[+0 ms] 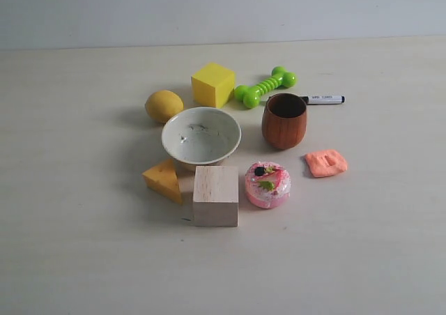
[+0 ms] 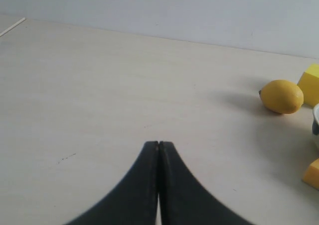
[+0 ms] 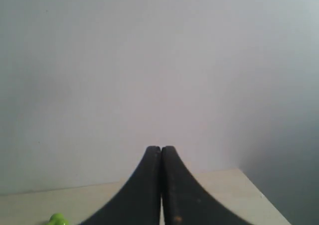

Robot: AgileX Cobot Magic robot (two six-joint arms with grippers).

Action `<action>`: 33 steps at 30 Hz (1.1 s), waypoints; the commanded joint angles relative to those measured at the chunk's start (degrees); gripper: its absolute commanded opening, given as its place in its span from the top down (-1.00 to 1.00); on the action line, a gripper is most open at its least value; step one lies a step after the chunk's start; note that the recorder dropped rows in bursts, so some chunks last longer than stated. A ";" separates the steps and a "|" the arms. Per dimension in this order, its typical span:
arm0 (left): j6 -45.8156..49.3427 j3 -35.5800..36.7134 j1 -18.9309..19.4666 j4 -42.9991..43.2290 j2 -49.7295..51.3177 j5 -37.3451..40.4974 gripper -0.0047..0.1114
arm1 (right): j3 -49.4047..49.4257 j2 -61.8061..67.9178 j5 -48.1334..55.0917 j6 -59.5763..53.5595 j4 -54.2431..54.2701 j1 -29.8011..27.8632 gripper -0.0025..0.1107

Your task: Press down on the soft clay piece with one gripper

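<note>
The soft clay piece [image 1: 326,162] is a small flat salmon-orange lump lying on the table right of the wooden cup [image 1: 284,120] in the exterior view. Neither arm shows in that view. In the left wrist view my left gripper [image 2: 158,144] is shut with nothing between its dark fingers, over bare table well away from the lemon [image 2: 281,96]. My right gripper [image 3: 161,149] is also shut and empty, pointing toward the wall near the table's far corner. The clay is out of both wrist views.
Around the clay stand a pink cake toy [image 1: 267,185], a wooden block [image 1: 215,195], an orange cheese wedge [image 1: 164,179], a white bowl [image 1: 201,136], a yellow cube [image 1: 212,84], a green bone toy [image 1: 264,86] and a marker [image 1: 324,100].
</note>
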 commanded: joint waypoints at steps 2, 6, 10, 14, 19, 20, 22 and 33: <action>0.35 -0.02 0.07 -0.16 -0.35 -0.32 0.92 | 6.19 -0.19 -1.40 0.36 -0.88 -0.41 0.96; 0.35 -0.02 0.07 -0.16 -0.35 -0.32 0.92 | 14.53 -0.33 -9.64 0.36 1.18 -0.41 0.96; 0.35 -0.02 0.07 -0.16 -0.35 -0.32 0.92 | 24.87 -4.22 -14.83 0.36 1.18 -0.41 0.96; 0.35 -0.02 0.07 -0.16 -0.35 -0.32 0.92 | 31.77 -7.71 -14.83 0.46 1.18 -0.31 0.96; 0.35 -0.02 0.07 -0.16 -0.35 -0.32 0.92 | 36.93 -11.10 -15.74 0.46 1.72 -0.31 0.96; 0.35 -0.02 0.07 -0.16 -0.35 -0.32 0.92 | 37.47 -11.56 -15.74 0.46 1.72 -0.31 0.96; 0.35 -0.02 0.07 -0.16 -0.35 -0.32 0.92 | 38.78 -11.56 -15.90 0.46 1.72 -0.31 0.96; 0.35 -0.02 0.07 -0.16 -0.35 -0.32 0.92 | 39.93 -11.56 -14.98 0.36 1.62 -0.31 0.96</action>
